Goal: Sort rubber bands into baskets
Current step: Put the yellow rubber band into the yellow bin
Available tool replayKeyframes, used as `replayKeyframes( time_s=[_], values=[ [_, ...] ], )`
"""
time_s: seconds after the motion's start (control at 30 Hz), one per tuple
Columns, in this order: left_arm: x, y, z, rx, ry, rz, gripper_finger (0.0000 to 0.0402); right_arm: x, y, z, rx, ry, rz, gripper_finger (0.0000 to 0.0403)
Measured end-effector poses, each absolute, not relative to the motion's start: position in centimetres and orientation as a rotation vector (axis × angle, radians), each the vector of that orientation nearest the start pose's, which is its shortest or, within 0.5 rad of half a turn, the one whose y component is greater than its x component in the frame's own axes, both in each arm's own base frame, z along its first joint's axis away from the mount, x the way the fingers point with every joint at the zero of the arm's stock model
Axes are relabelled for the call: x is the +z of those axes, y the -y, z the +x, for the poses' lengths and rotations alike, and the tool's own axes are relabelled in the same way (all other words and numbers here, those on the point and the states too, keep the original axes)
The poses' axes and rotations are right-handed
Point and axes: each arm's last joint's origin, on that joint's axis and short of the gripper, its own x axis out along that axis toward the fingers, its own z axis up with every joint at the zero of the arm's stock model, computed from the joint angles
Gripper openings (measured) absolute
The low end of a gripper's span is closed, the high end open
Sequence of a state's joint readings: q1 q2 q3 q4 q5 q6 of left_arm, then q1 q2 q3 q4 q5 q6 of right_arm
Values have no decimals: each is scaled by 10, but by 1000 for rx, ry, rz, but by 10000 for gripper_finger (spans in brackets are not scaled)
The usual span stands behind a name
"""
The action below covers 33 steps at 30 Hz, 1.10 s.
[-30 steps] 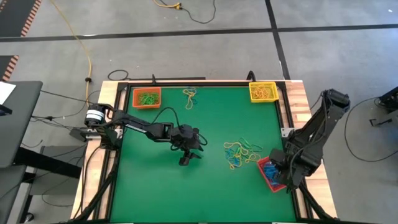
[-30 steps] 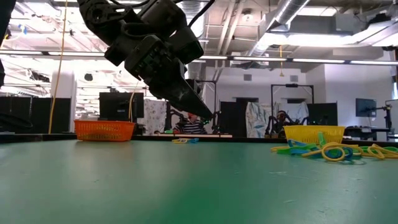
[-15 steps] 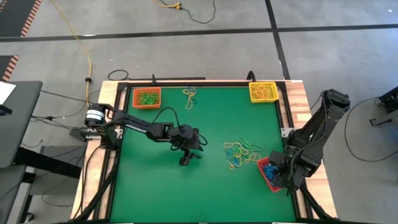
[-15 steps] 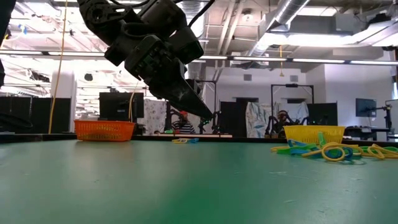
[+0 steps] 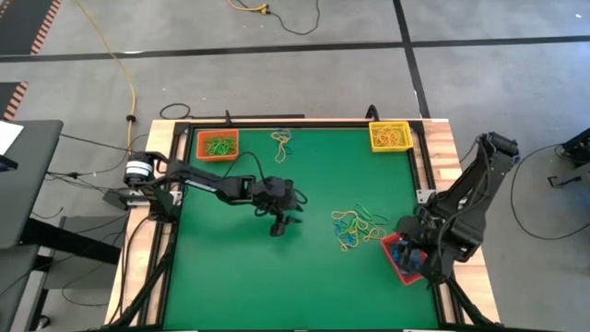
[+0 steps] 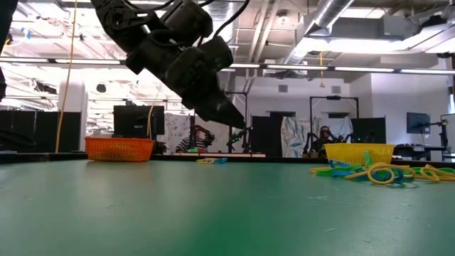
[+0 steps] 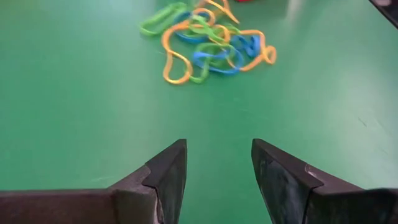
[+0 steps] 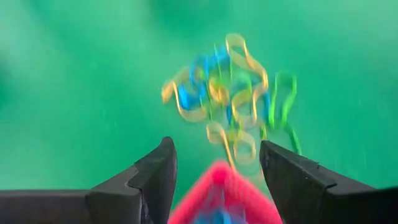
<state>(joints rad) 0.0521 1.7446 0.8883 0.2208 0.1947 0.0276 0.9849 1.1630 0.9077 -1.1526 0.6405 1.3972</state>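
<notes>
- The left gripper (image 5: 282, 224) hangs over the middle of the green table (image 5: 230, 277), fingers (image 7: 168, 174) spread apart with nothing between them, clear of the mat.
- From that gripper, the main heap of rubber bands (image 5: 358, 227) lies at about three o'clock, well apart from it; yellow, blue and green loops are tangled together there.
- The right gripper (image 5: 412, 258) sits at the table's right edge, directly over the red basket (image 5: 395, 251); its fingers (image 8: 155, 177) are released and wide, empty.
- Blue bands show inside the red basket, which lies just beside the heap, at roughly four o'clock from it.
- The orange basket (image 5: 218, 145) is in the far left corner, with green bands in it.
- The yellow basket (image 5: 390, 136) is in the far right corner, with yellow bands in it.
- A smaller clump of bands (image 5: 281, 142) lies near the far edge, at three o'clock from the orange basket.
</notes>
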Motion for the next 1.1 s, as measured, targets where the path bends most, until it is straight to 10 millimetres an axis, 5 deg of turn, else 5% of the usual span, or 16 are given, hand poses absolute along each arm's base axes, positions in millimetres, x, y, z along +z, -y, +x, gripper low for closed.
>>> replayKeyframes(
  time_s=[0.23, 0.47, 0.83, 1.1],
  values=[
    [179, -50, 339, -14, -598, -73, 169, 253, -144, 143, -389, -675, 68, 255],
    [197, -94, 317, 205, -618, -41, 169, 238, -136, 175, -514, -657, -132, 255],
    [172, -165, 283, 369, -759, -222, 169, 197, -113, 231, -712, -717, -306, 255],
    [150, -187, 276, 369, -794, -294, 169, 178, -102, 263, -714, -739, -384, 255]
  ],
)
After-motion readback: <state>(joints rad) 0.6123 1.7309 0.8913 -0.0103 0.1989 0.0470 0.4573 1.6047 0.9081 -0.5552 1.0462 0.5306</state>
